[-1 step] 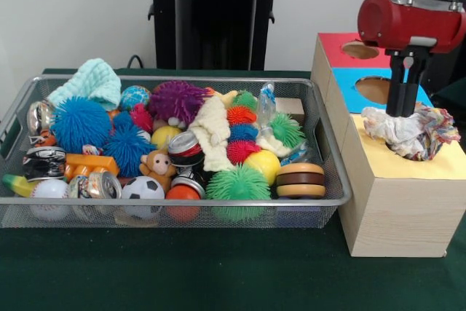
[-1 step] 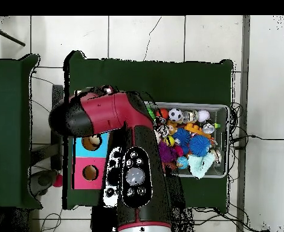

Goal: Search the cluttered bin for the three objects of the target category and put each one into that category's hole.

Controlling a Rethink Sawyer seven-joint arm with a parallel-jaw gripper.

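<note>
You have a crumpled multicoloured cloth [image 1: 411,130] sitting on the yellow section [image 1: 408,162] of the wooden sorting box [image 1: 393,209], bunched right over where that section's hole would be, so the hole itself is hidden from you. The gripper [image 1: 402,111] comes down at a slant onto the top of the cloth, its dark fingers [image 1: 394,92] close together with their tips sunk in the fabric; they look pinched on it. Behind the yellow section on the same box you can see the blue section [image 1: 378,89] with its open hole, and behind that the red section [image 1: 349,47] with another open hole. In the overhead view the arm [image 2: 117,121] covers most of the box, leaving only the blue and red holes showing.

Just beside the box stands the wire mesh bin [image 1: 22,213], packed full. In it, nearest the box, lies a brown and tan ringed disc [image 1: 300,180]; farther from the box you can make out a green spiky ball [image 1: 238,183], a cream cloth [image 1: 213,132], a purple spiky ball [image 1: 178,100], a soccer ball [image 1: 142,189], a blue spiky ball [image 1: 79,123] and a mint cloth [image 1: 91,81] at the corner farthest from the box
</note>
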